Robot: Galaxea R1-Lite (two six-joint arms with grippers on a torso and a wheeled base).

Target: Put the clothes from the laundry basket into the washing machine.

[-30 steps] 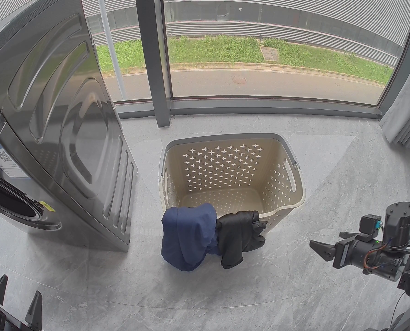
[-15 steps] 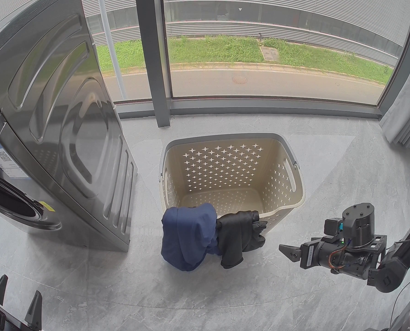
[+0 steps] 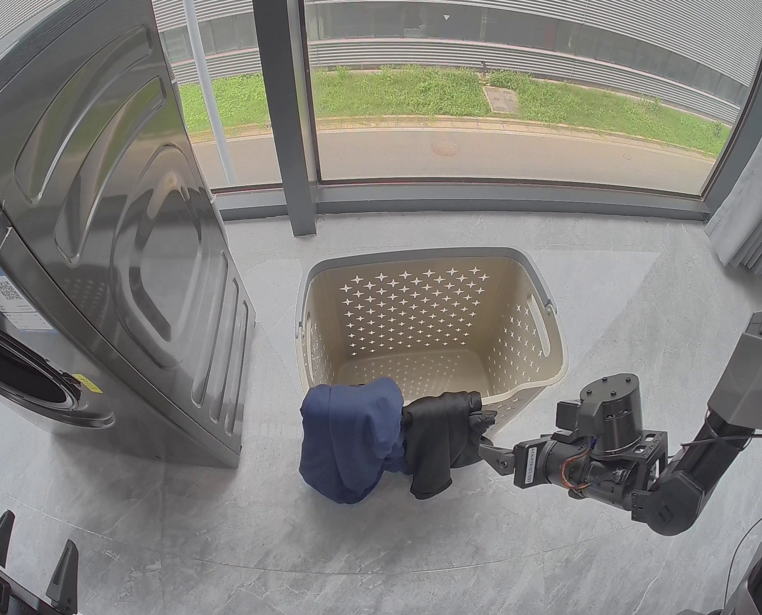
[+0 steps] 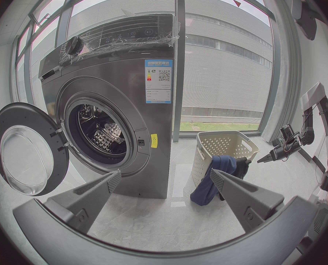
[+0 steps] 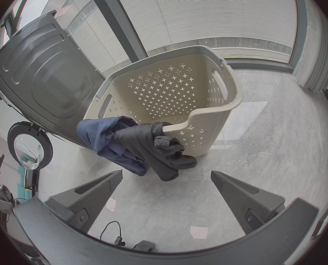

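Right gripper (image 3: 488, 454) is out low over the floor (image 3: 398, 548), fingers spread wide with nothing between them, and its tips sit just beside the outer edge of the black garment (image 3: 439, 450). Whether they actually touch the cloth, I cannot tell from here. From the right wrist camera the two dark fingers (image 5: 97, 192) frame that black piece, which lies just beyond them. The black garment is folded over the near rim of the laundry basket (image 3: 415, 254) and hangs down the outside of the wall. Pressed right against it on the robot's left is the blue garment (image 3: 347, 437), also slung over the near rim, a bigger bundle that droops lower toward the floor. The basket itself is beige with star-shaped holes and a handle slot in each side wall, standing upright on the grey tiles. Further left stands the washing machine (image 3: 116, 215), a tall grey front-loader near the basket but apart from it. The left wrist camera shows its round door (image 4: 24, 148) swung wide open and the steel drum (image 4: 99, 133) exposed. The left gripper (image 3: 31, 553) sits low at the near left, well apart from the clothes, its fingers parted and holding nothing. Behind the basket runs a big window (image 3: 483, 87), with a pale curtain (image 3: 761, 198) at the far right.
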